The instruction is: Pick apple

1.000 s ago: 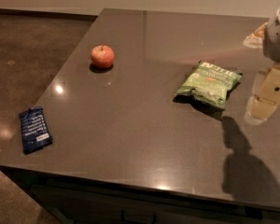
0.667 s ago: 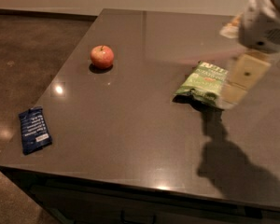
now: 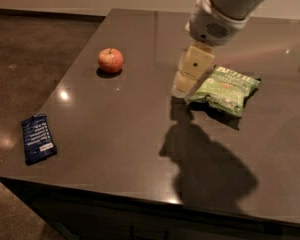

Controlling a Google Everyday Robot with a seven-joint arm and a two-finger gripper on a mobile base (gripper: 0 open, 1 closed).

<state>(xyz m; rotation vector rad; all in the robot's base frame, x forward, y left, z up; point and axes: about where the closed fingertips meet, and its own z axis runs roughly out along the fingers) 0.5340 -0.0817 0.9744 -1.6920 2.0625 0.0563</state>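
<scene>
At the near left edge of the desk [image 3: 120, 139] lies a blue packet [image 3: 38, 145], well out of the way. Farther back and to its right the apple [image 3: 110, 60] sits alone on the dark top, stem up, with bare surface all around it. Right of that the pincer [image 3: 182, 86] hangs above the desk, pointing down, just beside the left end of the green chip bag [image 3: 225, 90]. It is wide open, and nothing shows in its hold.

The step in hand looks like the approach. To do it well, carry the pincer left and a little farther back at its present height, centre it over the apple, and come straight down around the widest part. A round fruit will likely roll if nudged off-centre.
</scene>
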